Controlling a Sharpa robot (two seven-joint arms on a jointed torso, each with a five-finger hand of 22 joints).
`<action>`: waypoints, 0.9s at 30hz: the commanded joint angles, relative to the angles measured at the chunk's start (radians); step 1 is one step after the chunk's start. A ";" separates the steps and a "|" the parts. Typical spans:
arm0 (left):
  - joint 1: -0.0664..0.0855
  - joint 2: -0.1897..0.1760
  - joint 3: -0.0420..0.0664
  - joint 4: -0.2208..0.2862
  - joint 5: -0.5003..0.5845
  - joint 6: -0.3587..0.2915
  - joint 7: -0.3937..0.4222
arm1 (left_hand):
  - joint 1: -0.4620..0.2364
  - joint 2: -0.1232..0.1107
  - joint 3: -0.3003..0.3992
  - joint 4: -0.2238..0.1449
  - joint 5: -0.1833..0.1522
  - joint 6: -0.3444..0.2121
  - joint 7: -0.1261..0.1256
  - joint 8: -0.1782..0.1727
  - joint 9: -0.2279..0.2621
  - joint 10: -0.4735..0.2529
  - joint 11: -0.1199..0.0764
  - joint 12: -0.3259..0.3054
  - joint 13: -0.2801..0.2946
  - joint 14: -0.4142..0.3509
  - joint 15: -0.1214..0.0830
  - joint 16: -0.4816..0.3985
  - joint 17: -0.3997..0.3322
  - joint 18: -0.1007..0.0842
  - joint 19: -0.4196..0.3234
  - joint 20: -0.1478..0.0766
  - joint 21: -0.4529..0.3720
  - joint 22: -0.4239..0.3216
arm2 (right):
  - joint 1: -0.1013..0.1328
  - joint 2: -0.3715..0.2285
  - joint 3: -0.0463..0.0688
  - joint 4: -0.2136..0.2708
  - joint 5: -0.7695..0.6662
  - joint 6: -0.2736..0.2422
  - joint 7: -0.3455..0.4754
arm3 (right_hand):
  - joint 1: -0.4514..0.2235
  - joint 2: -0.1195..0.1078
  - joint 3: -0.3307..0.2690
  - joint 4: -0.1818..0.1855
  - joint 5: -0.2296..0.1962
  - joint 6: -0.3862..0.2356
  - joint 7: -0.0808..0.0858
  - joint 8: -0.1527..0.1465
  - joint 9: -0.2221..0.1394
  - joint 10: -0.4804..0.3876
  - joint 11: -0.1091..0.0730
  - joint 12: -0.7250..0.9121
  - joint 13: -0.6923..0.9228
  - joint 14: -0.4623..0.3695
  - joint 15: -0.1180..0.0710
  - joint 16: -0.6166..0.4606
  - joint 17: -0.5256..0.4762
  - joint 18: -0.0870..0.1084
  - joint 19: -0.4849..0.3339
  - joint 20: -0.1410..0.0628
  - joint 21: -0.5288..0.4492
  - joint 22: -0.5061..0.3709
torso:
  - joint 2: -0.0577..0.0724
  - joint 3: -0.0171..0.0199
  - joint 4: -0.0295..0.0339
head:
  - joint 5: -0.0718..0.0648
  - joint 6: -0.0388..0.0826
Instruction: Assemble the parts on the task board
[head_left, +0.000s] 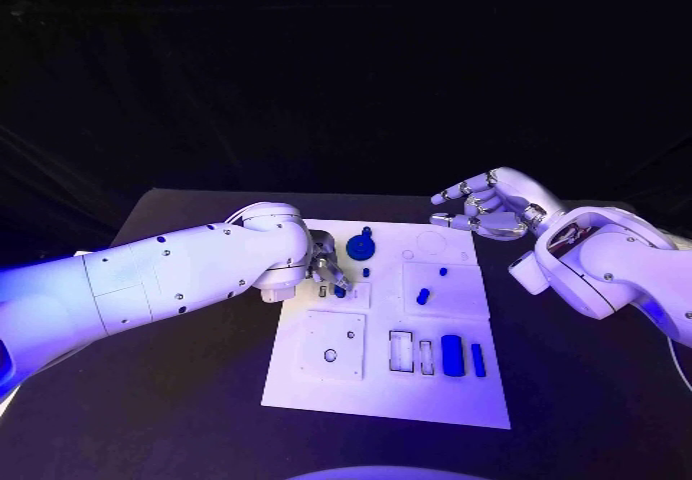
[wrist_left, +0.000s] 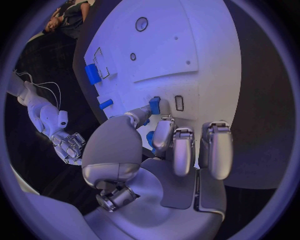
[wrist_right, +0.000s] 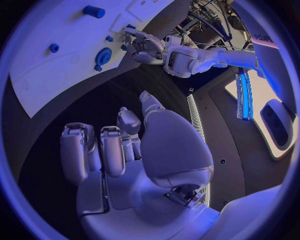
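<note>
The white task board (head_left: 332, 385) lies mid-table. My left hand (head_left: 323, 268) hovers low over the board's left middle and pinches a small blue part (wrist_left: 154, 106) between thumb and a finger, beside a small slot (wrist_left: 179, 102). The same blue part (head_left: 340, 291) shows under the fingertips in the head view. My right hand (head_left: 485, 206) is raised above the board's far right corner, fingers apart and loosely curled, holding nothing. On the board lie a round blue part (head_left: 361, 244), a small blue peg (head_left: 365, 271), a blue capsule (head_left: 423, 295) and two blue bars (head_left: 453, 355).
The black table (head_left: 173, 380) surrounds the board. A square plate with a round hole (head_left: 330, 354) sits at the board's near left, with open rectangular slots (head_left: 402, 351) beside the bars. My left forearm (head_left: 173, 270) crosses the table's left side.
</note>
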 joint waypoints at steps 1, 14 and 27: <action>-0.011 0.006 -0.008 0.003 0.023 0.043 -0.058 | -0.017 -0.002 -0.006 0.006 0.001 0.008 0.004 -0.004 0.002 0.010 -0.001 0.004 0.002 0.105 -0.006 0.003 0.263 -0.020 0.081 -0.008 0.006 0.219 | -0.001 0.000 0.000 0.002 -0.002 0.013 0.008 | -0.002 0.009 -0.008 0.001 0.005 0.006 0.000 0.002 0.002 -0.008 -0.002 -0.005 -0.001 0.080 -0.002 -0.006 0.153 0.018 -0.005 0.000 -0.005 0.050 | -0.001 -0.0002 0.0009 | -0.001 0.000; -0.012 0.005 -0.008 -0.001 0.024 0.027 -0.056 | -0.110 -0.008 -0.119 0.066 -0.005 0.038 0.000 -0.003 0.008 0.015 -0.004 0.005 0.004 0.105 -0.008 0.003 0.263 -0.021 0.084 -0.011 0.009 0.225 | -0.001 -0.001 0.000 0.002 -0.001 0.013 0.008 | -0.023 0.017 -0.056 0.038 -0.038 0.005 0.000 0.002 0.003 -0.007 -0.001 0.001 -0.003 0.080 -0.001 -0.007 0.154 0.018 -0.004 0.001 -0.007 0.050 | 0.000 -0.0004 0.0009 | 0.002 0.000; -0.014 -0.003 -0.007 0.002 0.024 -0.007 -0.052 | -0.126 -0.005 -0.228 0.102 -0.005 0.039 -0.003 -0.006 0.016 0.016 -0.006 0.006 0.007 0.105 -0.012 0.003 0.263 -0.021 0.083 -0.014 0.007 0.223 | -0.002 -0.002 0.000 0.001 -0.001 0.014 0.009 | -0.028 0.019 -0.070 0.047 -0.042 0.005 0.000 0.002 0.004 -0.006 0.000 0.003 -0.003 0.081 -0.001 -0.007 0.154 0.018 -0.004 0.001 -0.007 0.050 | 0.000 -0.0010 -0.0003 | 0.001 0.000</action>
